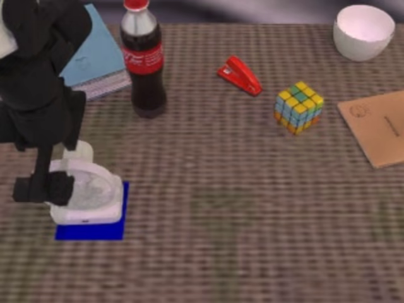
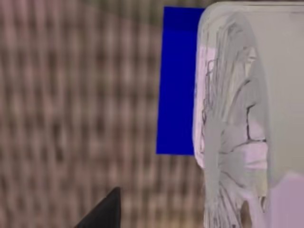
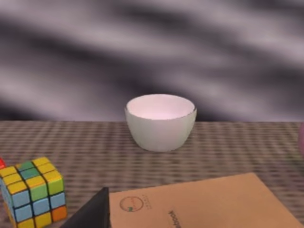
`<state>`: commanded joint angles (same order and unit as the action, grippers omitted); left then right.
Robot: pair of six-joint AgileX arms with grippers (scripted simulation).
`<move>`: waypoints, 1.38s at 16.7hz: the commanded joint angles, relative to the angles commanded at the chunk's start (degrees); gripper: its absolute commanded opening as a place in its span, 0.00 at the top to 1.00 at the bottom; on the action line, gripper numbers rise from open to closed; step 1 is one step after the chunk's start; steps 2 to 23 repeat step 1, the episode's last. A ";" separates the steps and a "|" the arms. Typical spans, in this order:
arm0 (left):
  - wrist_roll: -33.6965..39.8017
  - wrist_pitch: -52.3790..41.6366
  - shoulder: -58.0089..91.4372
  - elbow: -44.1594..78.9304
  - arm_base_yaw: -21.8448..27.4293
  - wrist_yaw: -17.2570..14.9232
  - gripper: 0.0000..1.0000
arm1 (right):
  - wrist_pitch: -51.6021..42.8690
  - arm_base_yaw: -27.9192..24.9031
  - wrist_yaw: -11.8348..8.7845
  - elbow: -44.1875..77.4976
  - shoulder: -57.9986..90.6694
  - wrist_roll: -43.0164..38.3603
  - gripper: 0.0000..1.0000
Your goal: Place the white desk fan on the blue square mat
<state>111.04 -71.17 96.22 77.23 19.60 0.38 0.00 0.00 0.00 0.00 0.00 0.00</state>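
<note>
One arm is at work: at the desk's left, the left gripper (image 1: 60, 183) sits at the small all-white plastic desk fan (image 1: 88, 196); finger state cannot be determined. Fan base rests on the thin deep-blue square mat (image 1: 120, 228). Right arm is out of top view.

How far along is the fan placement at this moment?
Mostly done: the white desk fan stands on the blue square mat, its base covering most of it, with blue showing along the near and right edges. In hand: the left tool is at the fan's cage. Left: let go and pull the arm away. The right arm is out of the top view.
</note>
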 joint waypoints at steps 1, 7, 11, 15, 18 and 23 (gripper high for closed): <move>0.00 0.00 0.00 0.00 0.00 0.00 0.00 | 0.00 0.00 0.00 0.00 0.00 0.00 0.00; 0.00 0.00 0.00 0.00 0.00 0.00 0.00 | 0.00 0.00 0.00 0.00 0.00 0.00 0.00; 0.00 0.00 0.00 0.00 0.00 0.00 0.00 | 0.00 0.00 0.00 0.00 0.00 0.00 0.00; 0.00 0.00 0.00 0.00 0.00 0.00 0.00 | 0.00 0.00 0.00 0.00 0.00 0.00 0.00; 0.00 0.00 0.00 0.00 0.00 0.00 0.00 | 0.00 0.00 0.00 0.00 0.00 0.00 0.00; 0.00 0.00 0.00 0.00 0.00 0.00 0.00 | 0.00 0.00 0.00 0.00 0.00 0.00 0.00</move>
